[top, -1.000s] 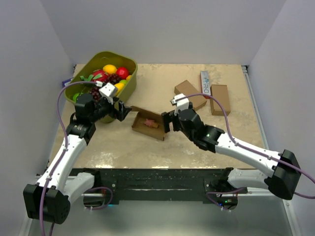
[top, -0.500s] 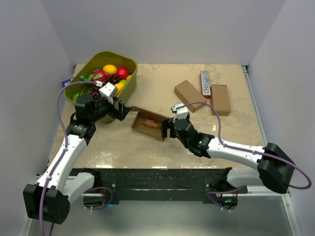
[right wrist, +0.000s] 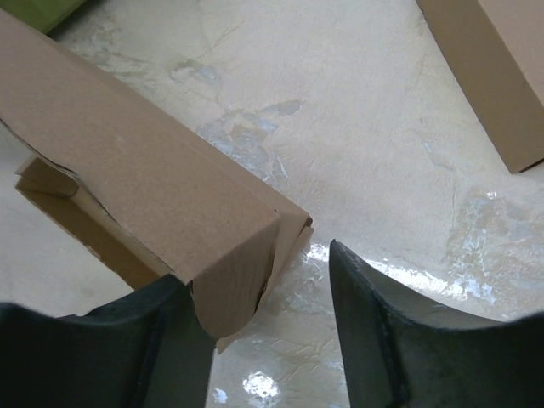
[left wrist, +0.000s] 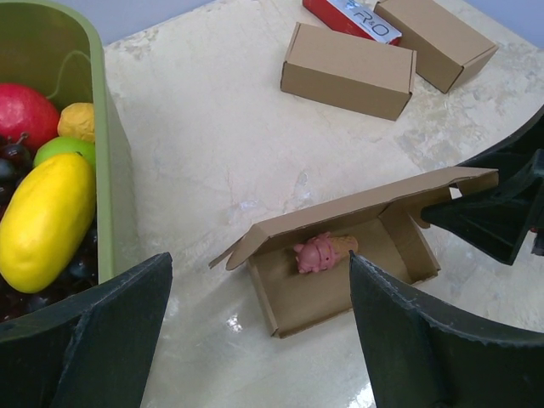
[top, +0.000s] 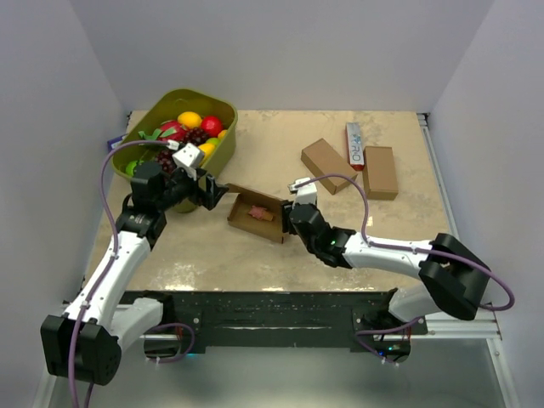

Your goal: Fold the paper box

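Observation:
The paper box lies open at the table's middle, lid panel raised along its far side, a pink toy inside. In the left wrist view the box sits just ahead of my open left gripper, which hovers to its left near the bin. My right gripper is at the box's right end. In the right wrist view its jaws straddle the lid's corner flap: the left finger lies against the flap, the right finger stands apart from it.
A green bin of toy fruit stands at the back left, close to my left gripper. Two closed brown boxes and a white-and-red carton lie at the back right.
My right gripper has slid down and left onto the box's right end, and its jaws have narrowed around the corner flap. The left arm has not moved.

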`<state>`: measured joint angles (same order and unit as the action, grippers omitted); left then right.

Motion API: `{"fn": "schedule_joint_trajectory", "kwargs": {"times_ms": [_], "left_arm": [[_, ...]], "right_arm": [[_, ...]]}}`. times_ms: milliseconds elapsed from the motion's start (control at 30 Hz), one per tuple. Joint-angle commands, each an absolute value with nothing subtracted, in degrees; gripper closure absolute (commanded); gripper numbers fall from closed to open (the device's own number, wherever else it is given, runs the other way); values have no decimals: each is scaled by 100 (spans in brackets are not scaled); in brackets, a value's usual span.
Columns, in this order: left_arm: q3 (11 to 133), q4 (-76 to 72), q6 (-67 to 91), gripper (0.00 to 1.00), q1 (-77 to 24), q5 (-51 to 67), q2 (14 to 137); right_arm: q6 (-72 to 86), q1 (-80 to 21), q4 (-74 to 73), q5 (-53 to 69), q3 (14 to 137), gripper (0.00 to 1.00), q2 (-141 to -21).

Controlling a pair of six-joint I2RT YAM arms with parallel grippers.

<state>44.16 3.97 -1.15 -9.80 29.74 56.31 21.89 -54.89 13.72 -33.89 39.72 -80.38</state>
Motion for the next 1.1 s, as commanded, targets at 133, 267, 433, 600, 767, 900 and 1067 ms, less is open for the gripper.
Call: {"fn": "schedule_joint_trajectory", "kwargs": {"times_ms": [133, 267, 433, 600, 767, 900, 1067], "left_arm": [[4377, 211, -114, 12, -1055, 3243, 5704], [4333, 158, -105, 12, -1169, 3296, 5678], [4324, 412, 165, 15, -1484, 2840, 5520], [3956, 124, 860, 16, -2267, 1752, 4844], [3290, -158, 1370, 16, -2443, 801, 4273], [2901, -281, 1678, 19, -2513, 194, 4324], [2786, -457, 1617, 19, -2619, 44, 4736]], "right_arm": [[1469, -5405, 1362, -3858, 4210, 64, -7998], [1047, -5230, 1424, -3517, 4157, 65, -7866], [669, -4799, 1283, -3033, 4263, 66, -7927], [361, -4369, 1213, -2400, 4394, 69, -7980], [299, -4298, 967, -1987, 4658, 69, -8077], [369, -4289, 870, -1820, 4702, 69, -8112], [413, -4272, 844, -1679, 4685, 69, -8103]]}}
